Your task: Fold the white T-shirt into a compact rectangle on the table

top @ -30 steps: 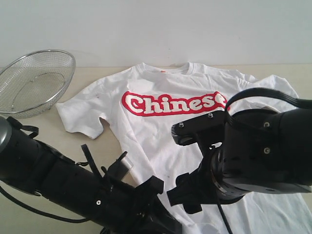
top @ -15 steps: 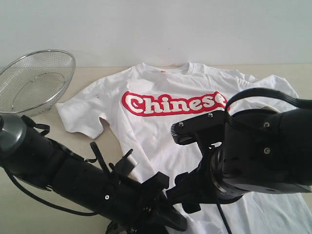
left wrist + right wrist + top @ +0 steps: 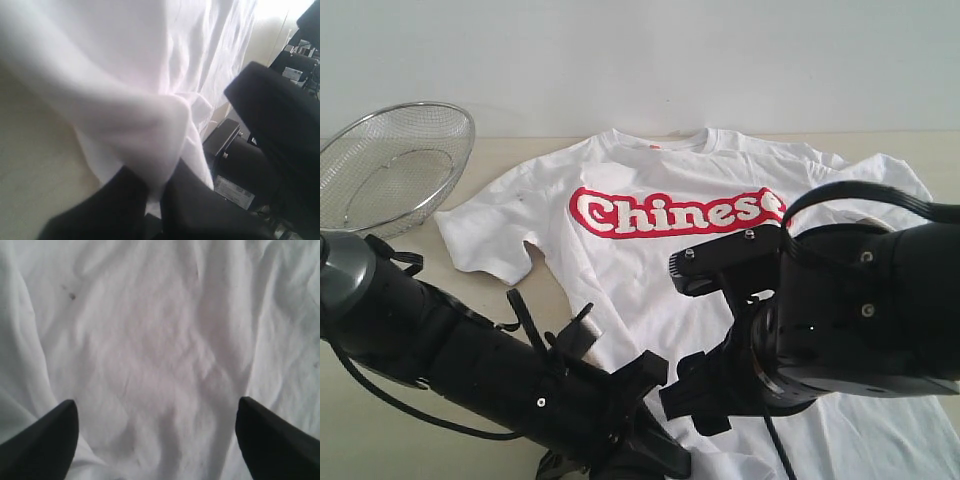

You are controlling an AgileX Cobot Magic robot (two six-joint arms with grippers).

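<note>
The white T-shirt [image 3: 650, 270] lies face up on the table [image 3: 425, 258], its red-outlined lettering [image 3: 675, 212] across the chest. My left gripper [image 3: 665, 455] is low at the shirt's near edge. In the left wrist view my left gripper [image 3: 155, 182] is shut on a bunched fold of the white T-shirt [image 3: 125, 75], which rises from the pale table [image 3: 30, 150]. My right gripper [image 3: 698, 398] hangs over the shirt's lower middle. In the right wrist view my right gripper [image 3: 156, 425] is open, its fingers [image 3: 55, 440] wide apart above the wrinkled white T-shirt [image 3: 160, 340].
A wire-mesh metal basket [image 3: 390, 165] stands tilted at the back left of the table, apart from the shirt's sleeve [image 3: 485, 235]. Both black arms crowd the near edge. A pale wall runs behind the table.
My left gripper has shut on the shirt's near edge, and the left arm has shifted a little toward the shirt. The right arm has barely moved and stays open.
</note>
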